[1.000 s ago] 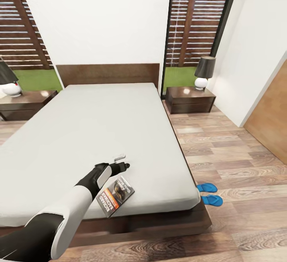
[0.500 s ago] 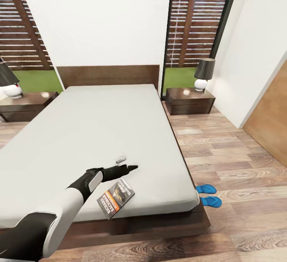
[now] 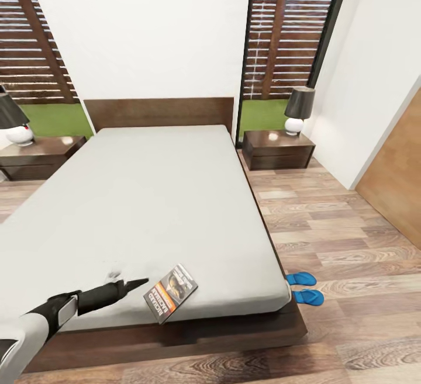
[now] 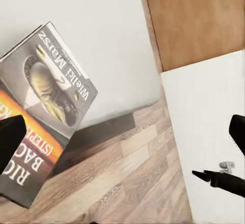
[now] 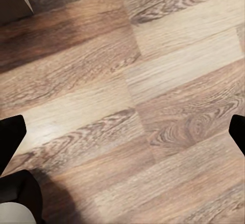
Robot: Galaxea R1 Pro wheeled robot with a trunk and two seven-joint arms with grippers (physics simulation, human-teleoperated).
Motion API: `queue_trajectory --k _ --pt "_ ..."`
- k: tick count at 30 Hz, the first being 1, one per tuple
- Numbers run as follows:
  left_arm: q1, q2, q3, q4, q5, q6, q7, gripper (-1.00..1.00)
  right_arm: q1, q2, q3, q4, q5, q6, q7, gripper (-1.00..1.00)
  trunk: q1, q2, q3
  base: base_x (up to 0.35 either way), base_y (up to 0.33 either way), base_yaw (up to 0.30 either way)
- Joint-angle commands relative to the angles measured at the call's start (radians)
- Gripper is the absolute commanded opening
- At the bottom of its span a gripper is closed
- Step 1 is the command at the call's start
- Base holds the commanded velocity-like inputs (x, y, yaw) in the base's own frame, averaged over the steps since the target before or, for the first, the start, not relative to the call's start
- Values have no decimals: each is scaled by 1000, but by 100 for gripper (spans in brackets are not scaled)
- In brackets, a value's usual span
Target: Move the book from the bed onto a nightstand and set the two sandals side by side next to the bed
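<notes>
Low at the frame's lower left, the left end effector (image 3: 131, 284) lies over the bed (image 3: 164, 197), fingers spread wide, empty, just beside the book (image 3: 170, 293) overhanging the mattress edge. Two blue sandals (image 3: 304, 287) sit lower right on the floor (image 3: 339, 226).

Dark paperback book (image 3: 171, 300) overhanging bed (image 3: 146, 197) foot edge, blue sandals (image 3: 305, 288) paired beside bed

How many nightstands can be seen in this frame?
2. One nightstand stands right of the bed, under a lamp; the other nightstand stands left of it, partly cut off.
</notes>
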Motion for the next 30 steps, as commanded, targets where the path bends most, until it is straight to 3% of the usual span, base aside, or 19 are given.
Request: queue_trajectory --k 1,3,5,7,12,13,22,30 --pt "18 8 -4 1 10 6 -18 100 -2 0 -3 5 -7 -7 7 100 -4 7 2 0 0 0" --pt "83 31 -4 4 9 -13 -52 100 -2 0 -3 5 -7 -7 7 100 -12 21 9 0 0 0" --pt "147 53 -4 6 10 -66 -52 100 -2 0 -3 5 -7 -7 7 100 -19 35 15 0 0 0" --pt "177 60 -4 7 10 -103 -37 100 -2 0 -3 5 -7 -7 7 100 -27 49 21 0 0 0" --pt "237 67 -4 8 15 -206 47 100 -2 0 -2 5 -7 -7 7 100 -31 56 24 0 0 0" --pt "252 67 -3 8 17 -235 105 100 -2 0 -1 5 -7 -7 7 100 -31 56 24 0 0 0" --pt "262 66 -2 9 21 -254 161 100 -2 0 0 5 -7 -7 9 100 -31 56 24 0 0 7" --pt "263 66 -1 9 22 -255 187 100 -2 0 -1 5 -7 -7 9 100 -31 56 24 -3 12 226"
